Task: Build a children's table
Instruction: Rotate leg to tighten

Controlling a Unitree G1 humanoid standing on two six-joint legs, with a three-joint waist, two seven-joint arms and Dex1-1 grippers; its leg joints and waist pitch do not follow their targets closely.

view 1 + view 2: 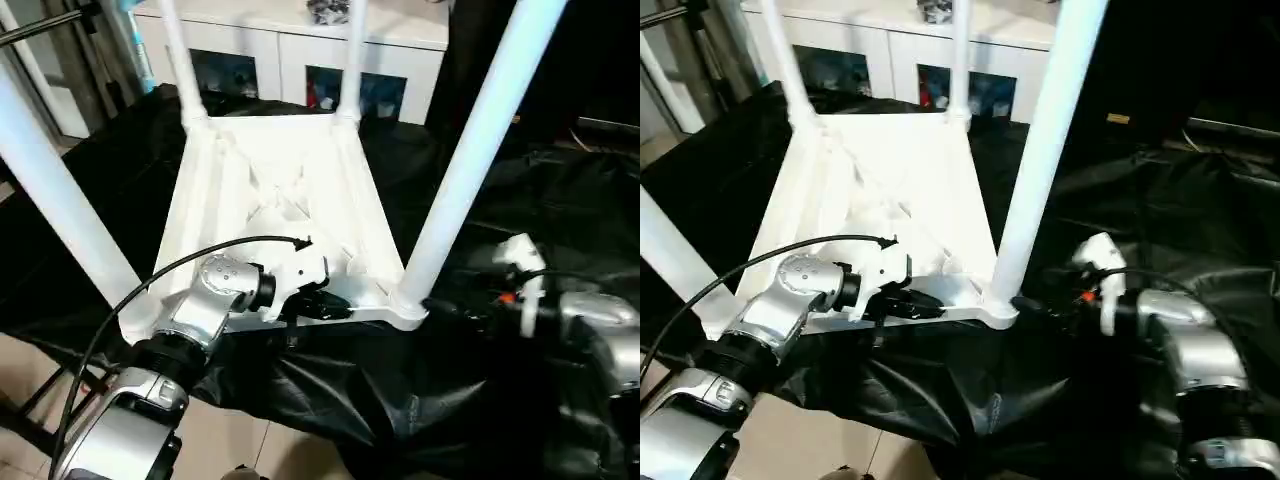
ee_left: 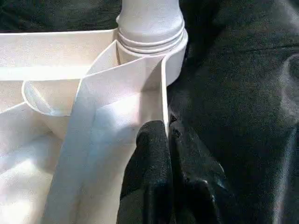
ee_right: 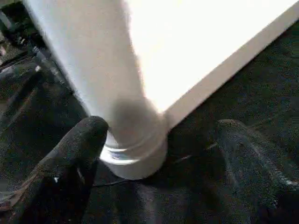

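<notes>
The white tabletop point(image 1: 270, 190) lies upside down on a black cloth, ribbed underside up. Four white legs stand in its corner sockets: near right point(image 1: 470, 150), near left point(image 1: 60, 200), far left point(image 1: 180, 60), far right point(image 1: 352, 60). My left gripper point(image 1: 320, 305) is shut on the tabletop's near rim point(image 2: 164, 98), one finger point(image 2: 149, 154) inside the wall and the other outside, close to the near-right socket point(image 2: 154, 37). My right gripper point(image 1: 1040, 305) is open just right of that socket, its fingers point(image 3: 79, 144) spread on either side of the leg's base point(image 3: 135, 154) without touching it.
The black cloth point(image 1: 330, 400) covers the work surface and hangs over its near edge above a tiled floor point(image 1: 30, 370). A white cabinet with glass doors point(image 1: 300, 50) stands right behind the tabletop. A black cable point(image 1: 150, 275) loops over my left forearm.
</notes>
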